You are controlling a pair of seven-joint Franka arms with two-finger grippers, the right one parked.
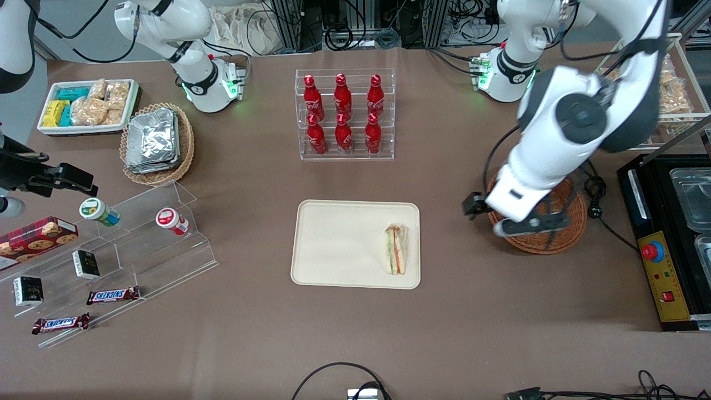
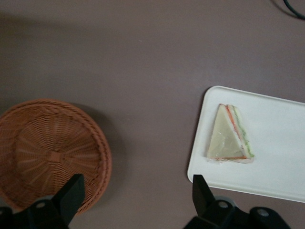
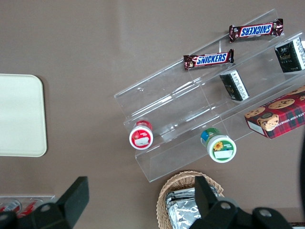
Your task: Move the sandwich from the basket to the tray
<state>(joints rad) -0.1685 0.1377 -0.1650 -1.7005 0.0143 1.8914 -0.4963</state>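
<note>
The sandwich (image 1: 395, 250) (image 2: 228, 136) lies on the cream tray (image 1: 344, 244) (image 2: 276, 171), close to the tray edge that faces the basket. Beside the tray, toward the working arm's end of the table, sits the reddish-brown wicker basket (image 1: 555, 240) (image 2: 47, 148), and the wrist view shows nothing in it. My left gripper (image 1: 536, 225) (image 2: 136, 195) hovers high over the basket's rim nearest the tray. It is open wide, with only bare table between its fingers.
A clear rack of red bottles (image 1: 344, 114) stands farther from the front camera than the tray. A black control box (image 1: 666, 244) sits beside the basket. Toward the parked arm's end are a foil-pack basket (image 1: 158, 143), a white bin (image 1: 89, 105) and an acrylic snack stand (image 1: 111, 261).
</note>
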